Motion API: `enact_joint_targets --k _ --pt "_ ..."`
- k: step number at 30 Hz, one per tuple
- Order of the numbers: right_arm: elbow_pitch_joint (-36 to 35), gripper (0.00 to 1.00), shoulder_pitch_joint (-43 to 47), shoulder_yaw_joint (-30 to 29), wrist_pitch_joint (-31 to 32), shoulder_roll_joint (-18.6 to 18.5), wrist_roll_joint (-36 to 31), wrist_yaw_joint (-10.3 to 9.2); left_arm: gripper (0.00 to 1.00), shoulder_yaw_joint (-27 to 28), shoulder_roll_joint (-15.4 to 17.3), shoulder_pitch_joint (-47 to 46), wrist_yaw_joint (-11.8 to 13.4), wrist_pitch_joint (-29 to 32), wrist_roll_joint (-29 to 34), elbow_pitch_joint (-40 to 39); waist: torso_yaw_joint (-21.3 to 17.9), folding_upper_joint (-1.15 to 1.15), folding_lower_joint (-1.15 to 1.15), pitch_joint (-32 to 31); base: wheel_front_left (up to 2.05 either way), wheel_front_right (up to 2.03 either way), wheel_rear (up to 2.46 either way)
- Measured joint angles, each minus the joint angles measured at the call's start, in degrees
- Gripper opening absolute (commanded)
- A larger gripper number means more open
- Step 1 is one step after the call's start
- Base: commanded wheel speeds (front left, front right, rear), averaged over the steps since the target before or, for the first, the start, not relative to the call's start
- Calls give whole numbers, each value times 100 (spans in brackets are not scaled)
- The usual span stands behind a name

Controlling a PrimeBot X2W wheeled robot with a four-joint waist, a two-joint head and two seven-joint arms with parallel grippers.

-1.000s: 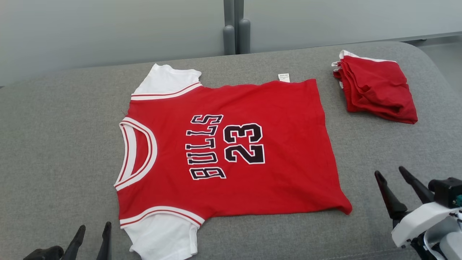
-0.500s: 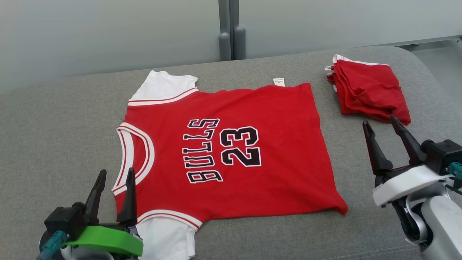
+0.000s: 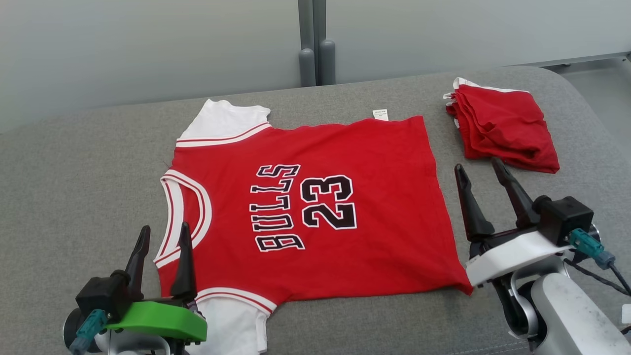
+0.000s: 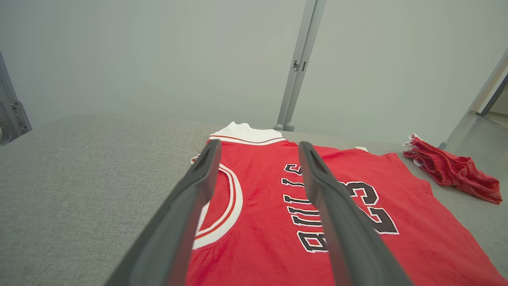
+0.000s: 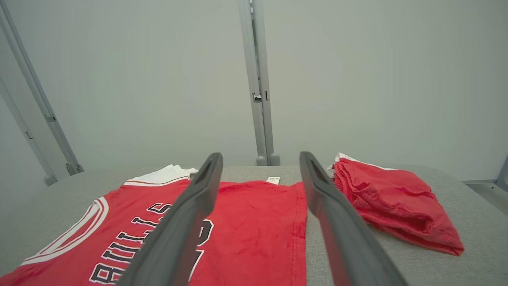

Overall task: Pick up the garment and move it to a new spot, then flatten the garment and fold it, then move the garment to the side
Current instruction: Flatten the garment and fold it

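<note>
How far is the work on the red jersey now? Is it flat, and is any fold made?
Looks done: the jersey lies spread flat, print up, on the grey surface. In hand: nothing is gripped; the left gripper stands open at the collar end, the right gripper open beside the hem. Left: no fold is made yet, and the move to the side, perhaps by the folded red garment, is not done.
</note>
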Motion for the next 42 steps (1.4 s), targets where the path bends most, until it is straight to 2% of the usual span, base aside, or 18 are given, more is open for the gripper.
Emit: enact_joint_targets --k 8,25,42 --pt "30 100 283 -37 0 212 -158 -27 100 -4 -38 139 60 -1 97 176 7 0 0 -52 0 0 0" --pt "241 100 614 -304 0 419 -254 -103 100 198 -116 308 118 -2 177 200 -6 0 0 -77 0 0 0" --pt "341 100 616 -346 0 466 -360 -93 100 227 -179 356 165 -3 343 142 50 0 0 -85 0 0 0"
